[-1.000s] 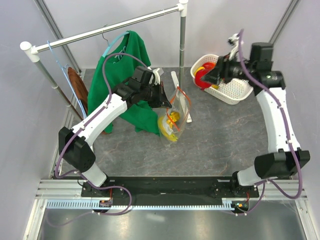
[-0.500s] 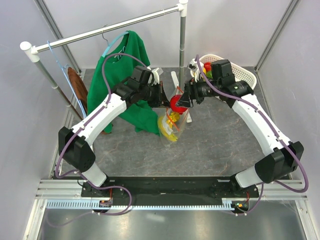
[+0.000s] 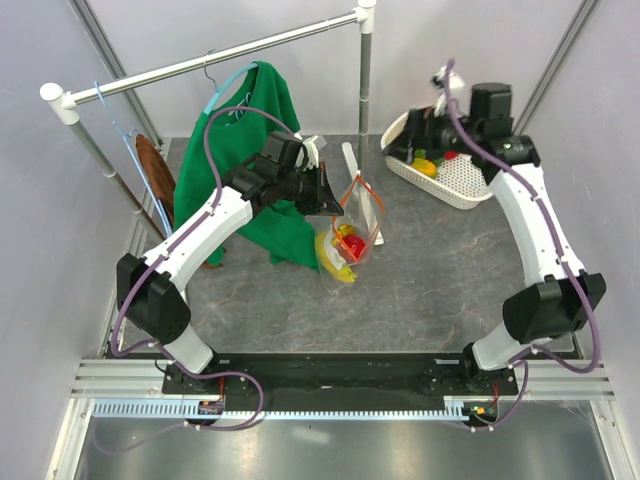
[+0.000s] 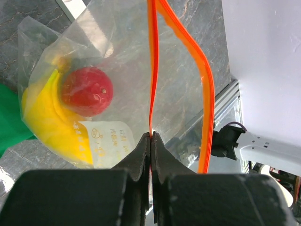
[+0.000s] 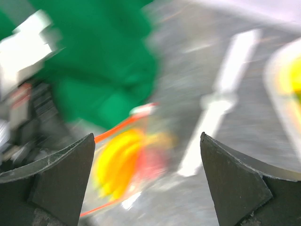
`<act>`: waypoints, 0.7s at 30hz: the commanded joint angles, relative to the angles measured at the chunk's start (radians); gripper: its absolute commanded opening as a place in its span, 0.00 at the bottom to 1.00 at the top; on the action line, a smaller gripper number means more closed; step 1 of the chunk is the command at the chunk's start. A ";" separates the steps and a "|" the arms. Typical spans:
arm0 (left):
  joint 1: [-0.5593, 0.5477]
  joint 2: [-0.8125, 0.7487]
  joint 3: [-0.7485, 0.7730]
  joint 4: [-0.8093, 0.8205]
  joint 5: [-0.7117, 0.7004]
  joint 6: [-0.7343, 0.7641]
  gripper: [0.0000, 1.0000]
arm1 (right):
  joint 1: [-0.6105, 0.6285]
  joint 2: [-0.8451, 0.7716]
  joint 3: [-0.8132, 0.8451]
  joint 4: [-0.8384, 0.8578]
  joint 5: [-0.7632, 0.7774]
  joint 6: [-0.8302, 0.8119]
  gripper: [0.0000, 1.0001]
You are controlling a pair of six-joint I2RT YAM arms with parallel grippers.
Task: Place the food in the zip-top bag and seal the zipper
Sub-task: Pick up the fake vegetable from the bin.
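Orange-red strip first: my left gripper (image 4: 151, 141) has its two fingers (image 4: 140, 157) pinched flat together on one side of the zipper (image 4: 152, 70), and the left wrist view shows no gap between them. The other side of the strip bows away to the right, so the mouth of the clear bag (image 4: 127, 56) stands open. From the top camera, the bag hangs from that pinch with its lower end down at the grey table (image 3: 440, 270), just in front of the green garment (image 3: 265, 90) that hangs from the rail (image 3: 150, 71).

Inside the bag I see a yellow banana bunch (image 4: 44, 113) low on the left. A red fruit (image 4: 87, 90) lies against it, touching. The white label (image 4: 106, 139) sits just below them.

My right gripper (image 5: 146, 139) is spread wide, with nothing between its fingers (image 5: 61, 174). Its wrist view is blurred and gives me the bag only as a yellow and red smear beside the green cloth. From the top camera the right arm reaches over the white basket (image 3: 475, 185) at the far right of the table, well apart from the bag. A yellow piece (image 3: 426, 167) lies in the basket; a green piece and a red piece show beside it.
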 commanded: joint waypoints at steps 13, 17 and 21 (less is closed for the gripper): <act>0.007 -0.014 -0.010 0.042 0.021 -0.014 0.02 | -0.180 0.530 0.259 0.324 0.912 0.124 0.98; 0.009 -0.011 -0.010 0.044 0.024 -0.017 0.02 | -0.179 0.630 0.291 0.395 1.038 0.147 0.98; 0.010 -0.003 -0.009 0.044 0.034 -0.030 0.02 | -0.179 0.716 0.361 0.409 1.120 0.161 0.98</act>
